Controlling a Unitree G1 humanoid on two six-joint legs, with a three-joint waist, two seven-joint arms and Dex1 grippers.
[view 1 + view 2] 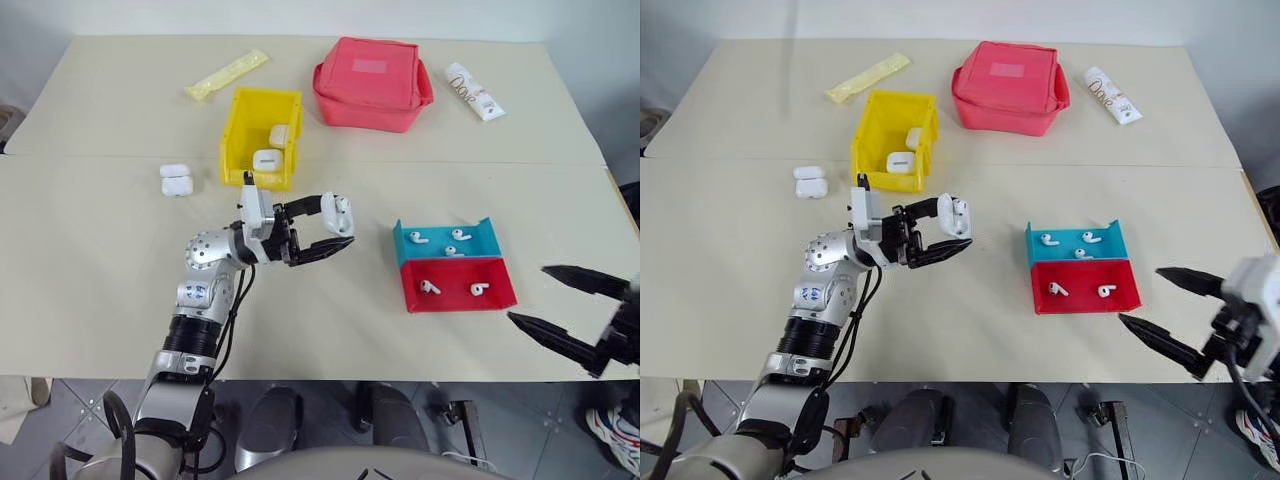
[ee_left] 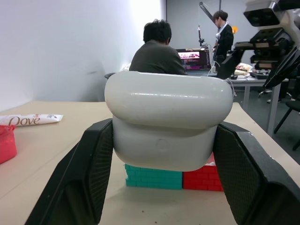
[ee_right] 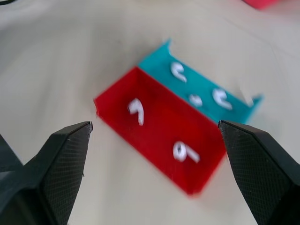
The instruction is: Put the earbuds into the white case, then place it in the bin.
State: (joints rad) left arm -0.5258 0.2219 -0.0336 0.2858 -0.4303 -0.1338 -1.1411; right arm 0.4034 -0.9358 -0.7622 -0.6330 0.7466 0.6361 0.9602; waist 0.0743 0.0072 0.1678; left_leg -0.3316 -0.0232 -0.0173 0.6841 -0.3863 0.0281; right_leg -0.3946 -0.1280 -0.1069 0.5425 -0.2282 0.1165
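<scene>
A: Head views. Left pincer clamped on a white case, held above the surface. Lid is open, one earbud in, one slot empty. Bin sits at roughly 11 o'clock from the held case, near; two more cases already inside it.

B: Risk?

A: Grip is near the fingertips. A quick swing toward the bin could let the glossy shell slip out. One spare case lies open at 9 o'clock of the bin, outside it; don't confuse it with the held one.

B: Right side?

A: Right pincer spread wide, empty, at 4 o'clock of the red tray, apart from it. Teal tray touches the red one at its 12 o'clock. Earbuds loose in both trays.

B: Left wrist view?

A: Case fills the gap between both fingers, seated square. Trays behind it. Two people at desks in the background, well apart. Dove tube lying on the surface.

B: Right wrist view?

A: Blurred. Two buds in red, three in teal. Tray walls are the obstacle: wide fingertips may catch a rim or shove a tray instead of pinching a bud.

B: Rest?

A: Red pouch at 2 o'clock of the bin, yellow packet at 11. Neither blocks the drop.
</scene>
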